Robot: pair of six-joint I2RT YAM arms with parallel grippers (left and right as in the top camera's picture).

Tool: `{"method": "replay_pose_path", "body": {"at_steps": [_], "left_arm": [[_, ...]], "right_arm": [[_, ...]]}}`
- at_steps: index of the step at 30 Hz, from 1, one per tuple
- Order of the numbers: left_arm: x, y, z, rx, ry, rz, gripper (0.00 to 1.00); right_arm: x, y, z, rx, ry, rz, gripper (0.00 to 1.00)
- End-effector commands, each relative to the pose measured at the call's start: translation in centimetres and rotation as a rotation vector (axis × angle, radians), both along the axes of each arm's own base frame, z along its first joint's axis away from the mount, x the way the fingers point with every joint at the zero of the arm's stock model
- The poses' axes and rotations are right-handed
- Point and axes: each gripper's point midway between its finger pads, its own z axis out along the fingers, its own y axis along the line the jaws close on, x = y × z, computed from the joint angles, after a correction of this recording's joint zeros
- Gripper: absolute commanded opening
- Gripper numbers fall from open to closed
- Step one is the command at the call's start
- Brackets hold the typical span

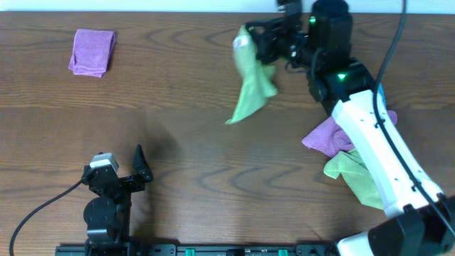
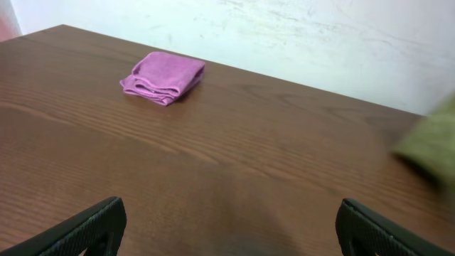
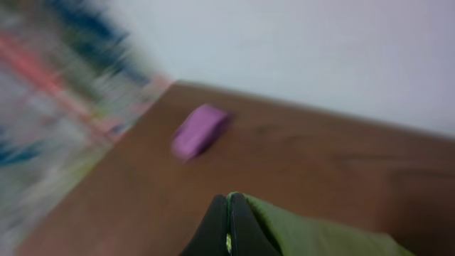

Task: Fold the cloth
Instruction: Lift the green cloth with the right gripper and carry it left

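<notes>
The lime-green cloth [image 1: 252,87] hangs in the air near the table's far edge, a small white tag at its top. My right gripper [image 1: 249,39] is shut on its top edge. In the blurred right wrist view the shut fingers [image 3: 227,220] pinch the green cloth [image 3: 313,231]. A blurred edge of the cloth shows at the right of the left wrist view [image 2: 430,142]. My left gripper [image 1: 131,171] is open and empty at the front left, its two fingers [image 2: 227,227] wide apart over bare wood.
A folded purple cloth [image 1: 93,51] lies at the far left, also in the left wrist view [image 2: 163,77] and the right wrist view [image 3: 199,131]. A crumpled purple cloth [image 1: 328,135] and a second lime-green cloth [image 1: 353,174] lie at the right under my right arm.
</notes>
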Motion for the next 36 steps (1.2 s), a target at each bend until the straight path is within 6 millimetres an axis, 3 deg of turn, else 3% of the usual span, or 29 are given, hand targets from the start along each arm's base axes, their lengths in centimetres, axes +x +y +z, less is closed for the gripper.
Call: {"method": "replay_pose_path", "body": {"at_steps": [1, 3, 6, 7, 8, 9, 14, 18, 19, 21, 24, 30, 36], "left_arm": [[0.0, 0.5, -1.5, 0.003, 0.032, 0.024, 0.95], [0.0, 0.5, -1.5, 0.003, 0.032, 0.024, 0.96], [0.0, 0.5, -1.5, 0.003, 0.032, 0.024, 0.95], [0.0, 0.5, -1.5, 0.003, 0.032, 0.024, 0.95], [0.0, 0.5, -1.5, 0.003, 0.032, 0.024, 0.95], [0.0, 0.5, -1.5, 0.003, 0.032, 0.024, 0.95], [0.0, 0.5, -1.5, 0.003, 0.032, 0.024, 0.95], [0.0, 0.5, -1.5, 0.003, 0.032, 0.024, 0.96], [0.0, 0.5, -1.5, 0.003, 0.032, 0.024, 0.95], [0.0, 0.5, -1.5, 0.003, 0.032, 0.024, 0.95], [0.0, 0.5, -1.5, 0.003, 0.032, 0.024, 0.96], [0.0, 0.5, -1.5, 0.003, 0.032, 0.024, 0.95], [0.0, 0.5, -1.5, 0.003, 0.032, 0.024, 0.95]], "right_arm": [[-3.5, -0.8, 5.5, 0.051, -0.056, 0.063, 0.01], [-3.1, -4.5, 4.1, -0.047, -0.019, -0.074, 0.01], [-1.6, -14.7, -0.1, -0.264, 0.136, -0.510, 0.01], [-1.7, -17.2, -1.4, -0.311, 0.185, -0.594, 0.02], [-1.7, -18.1, -2.3, -0.329, 0.219, -0.613, 0.30], [-1.9, -18.6, -3.5, -0.341, 0.261, -0.614, 0.99], [-2.4, -17.8, -7.2, -0.397, 0.375, -0.543, 0.99], [-3.4, -13.2, -11.1, -0.462, 0.450, -0.324, 0.99], [-3.9, -12.0, -12.3, -0.492, 0.469, -0.268, 0.95], [-5.0, -9.6, -14.6, -0.560, 0.501, -0.167, 0.74], [-6.9, -6.7, -18.4, -0.666, 0.571, -0.056, 0.65], [-6.8, -4.8, -26.0, -0.936, 0.590, -0.046, 0.68], [-6.5, -4.7, -30.1, -1.016, 0.622, -0.041, 0.64]]}}
